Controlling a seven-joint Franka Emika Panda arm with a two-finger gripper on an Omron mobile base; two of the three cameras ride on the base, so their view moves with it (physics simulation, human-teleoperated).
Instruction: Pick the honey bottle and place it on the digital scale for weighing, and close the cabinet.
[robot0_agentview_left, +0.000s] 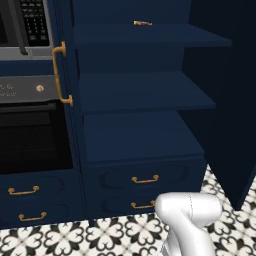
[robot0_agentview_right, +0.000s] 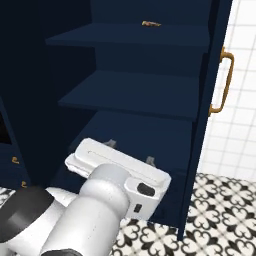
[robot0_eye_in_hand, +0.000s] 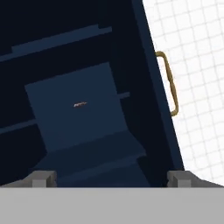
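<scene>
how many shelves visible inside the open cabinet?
3 in the cabinet: top shelf holding a small orange item, middle shelf, lowest ledge above the drawers. More may lie above the frame.

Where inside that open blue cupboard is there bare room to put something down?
In the cabinet, the middle shelf and the ledge above the drawers look bare. The top shelf holds one small object near the back; the rest looks free.
</scene>
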